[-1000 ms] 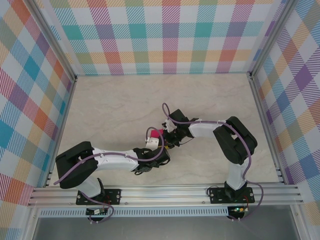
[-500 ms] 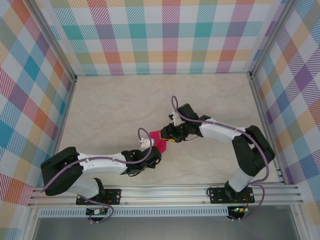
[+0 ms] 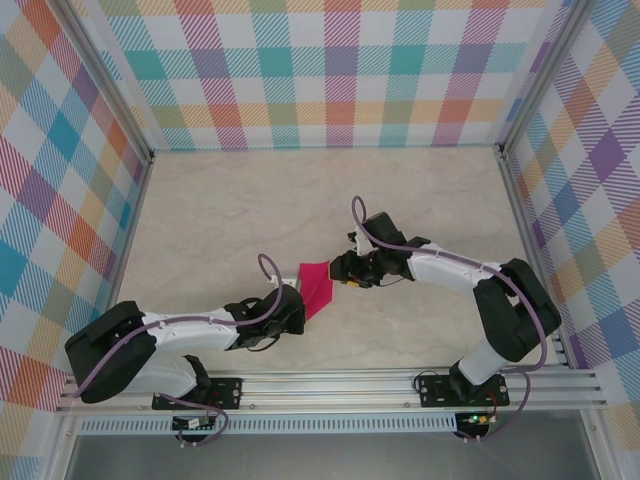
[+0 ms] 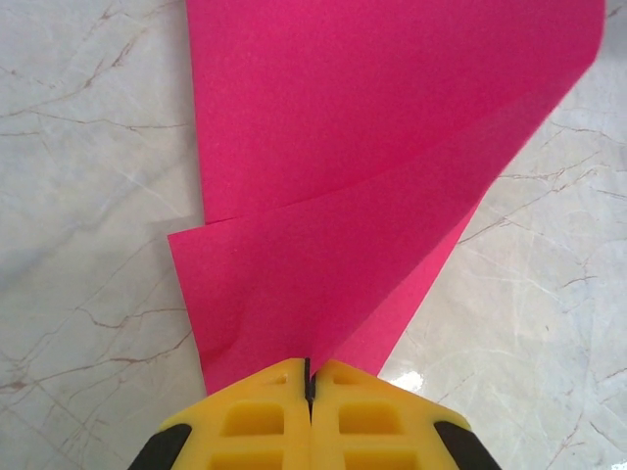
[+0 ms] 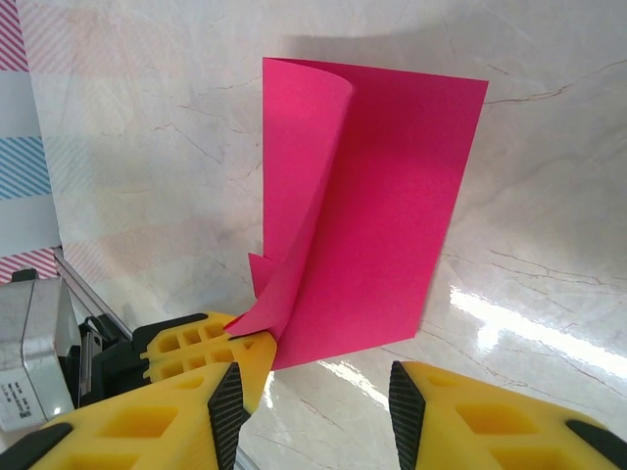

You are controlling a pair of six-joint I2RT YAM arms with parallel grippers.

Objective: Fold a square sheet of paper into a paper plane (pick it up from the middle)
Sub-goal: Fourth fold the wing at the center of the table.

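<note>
Right gripper (image 5: 313,390) has released the folded magenta paper sheet (image 4: 372,166), jaws apart just beside it; left gripper (image 4: 309,372) stays clamped on it.

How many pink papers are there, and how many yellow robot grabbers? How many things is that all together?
Thin magenta-pink folded sheet of paper: 1
Yellow two-finger grippers: 2 (left gripper, right gripper)
Total: 3
</note>
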